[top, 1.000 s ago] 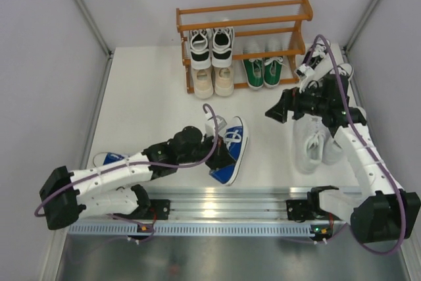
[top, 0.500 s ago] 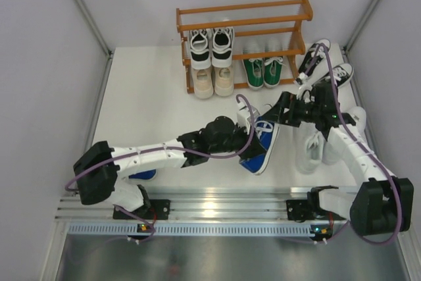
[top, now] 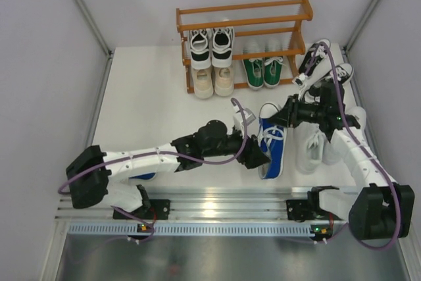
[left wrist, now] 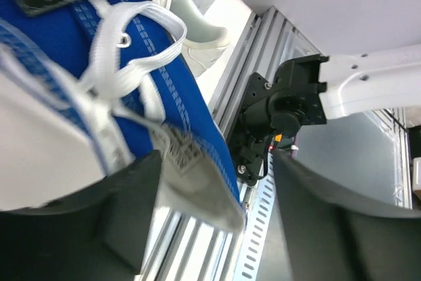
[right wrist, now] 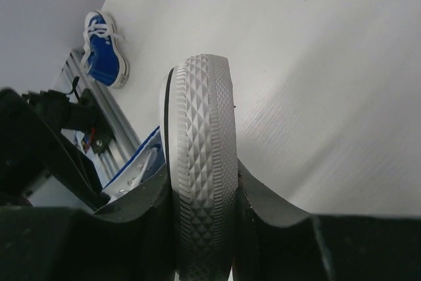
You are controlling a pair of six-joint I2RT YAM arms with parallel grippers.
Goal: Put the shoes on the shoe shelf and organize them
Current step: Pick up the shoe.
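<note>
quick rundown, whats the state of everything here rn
right gripper, shut on the blue shoe's toe
left gripper, open beside that shoe's heel end
blue shoe, held by its toe
second blue shoe, lying on the table
white pair, standing on the table
shoe shelf, holding a black pair, beige pair, green pair
loose black pair, on the table beside the shoe shelf

white links, black joints, purple cables

the left arm (top: 141, 160) and the right arm (top: 360, 156) share one build: slim white links between chunky black joints, each with a boxy black shoulder. a thin purple cable (top: 246, 118) loops loosely along each arm. the fingers (left wrist: 329, 235) are dark grey, smooth and matte. small screws dot the black bracket (left wrist: 279, 106) at the right arm's foot.
</note>
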